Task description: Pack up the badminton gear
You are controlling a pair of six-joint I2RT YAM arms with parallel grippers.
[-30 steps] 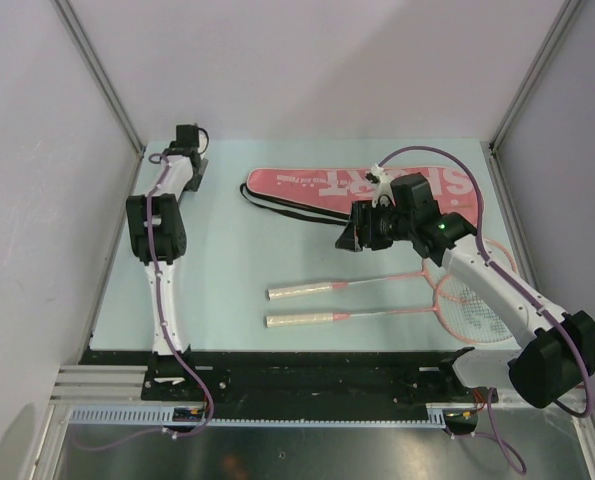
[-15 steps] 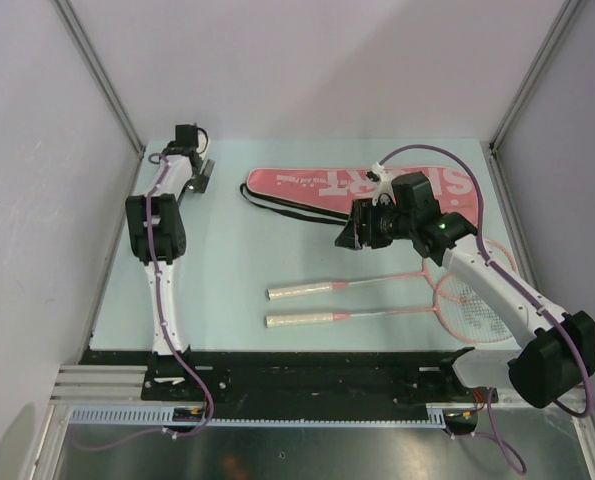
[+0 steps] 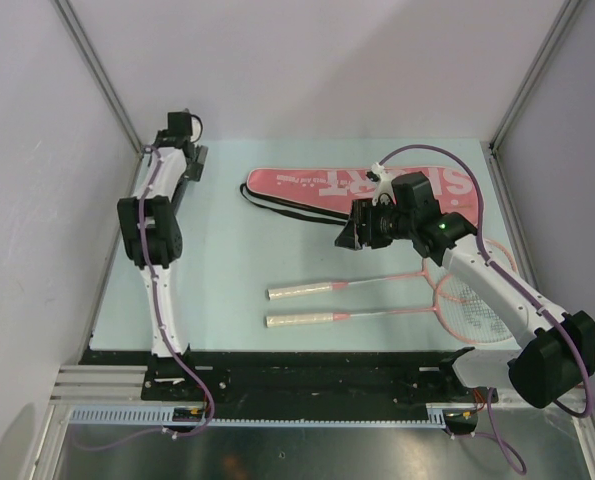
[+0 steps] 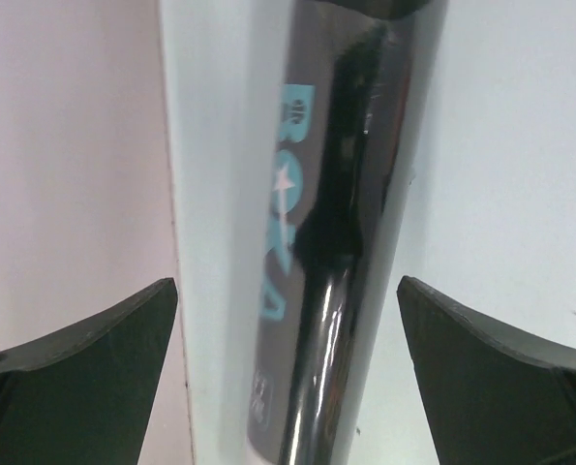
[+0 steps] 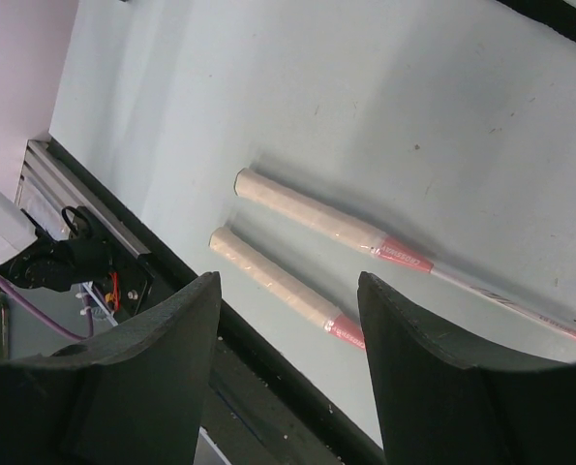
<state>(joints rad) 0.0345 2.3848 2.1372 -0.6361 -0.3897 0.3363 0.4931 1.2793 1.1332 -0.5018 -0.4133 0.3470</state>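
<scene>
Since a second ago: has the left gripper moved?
Yes. The left gripper has risen a little; the pink SPORT racket bag lies unmoved.

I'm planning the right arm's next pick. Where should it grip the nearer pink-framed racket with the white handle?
Probably its white wrapped handle, from above, jaws across it: the thickest part, flat on the table, with a gap to the farther racket's handle. The thin shaft offers little, and the head lies partly under the right arm.
</scene>
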